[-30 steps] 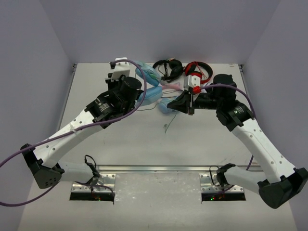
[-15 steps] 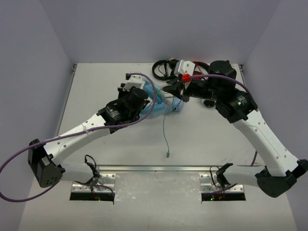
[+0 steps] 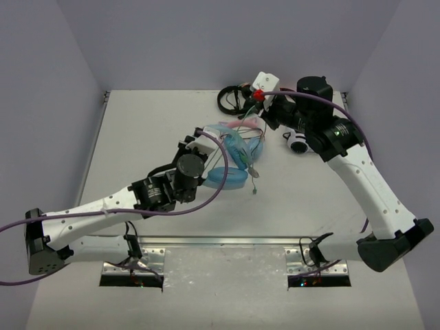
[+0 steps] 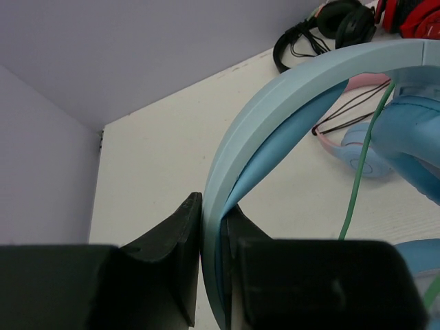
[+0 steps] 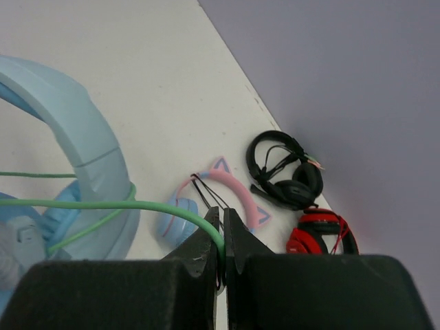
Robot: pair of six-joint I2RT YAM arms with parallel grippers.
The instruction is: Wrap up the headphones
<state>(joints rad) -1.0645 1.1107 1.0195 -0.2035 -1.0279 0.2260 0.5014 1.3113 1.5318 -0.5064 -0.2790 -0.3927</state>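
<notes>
- We see the headphones (image 3: 228,159) near the middle of the table (image 3: 137,137). The left gripper (image 4: 212,221) is clamped on the light blue headband (image 4: 275,117).
- The right gripper (image 5: 221,227) is pinched tight on the thin green cable (image 5: 103,204), which runs back toward the headband and cups.
- We judge the cable could slip out of that narrow pinch if the pull turns sideways, and the turns already on the headphones would loosen.
- Too hard a pull could twist the headband in the left fingers or strain the cable where it enters the cup.
- The cat-ear pair (image 5: 220,182) lies just beyond. A low sweep of the cable could snag it.
- From above, the band's crown sits at the left gripper and the cups lie toward the right. We read the long axis as running roughly left to right.
</notes>
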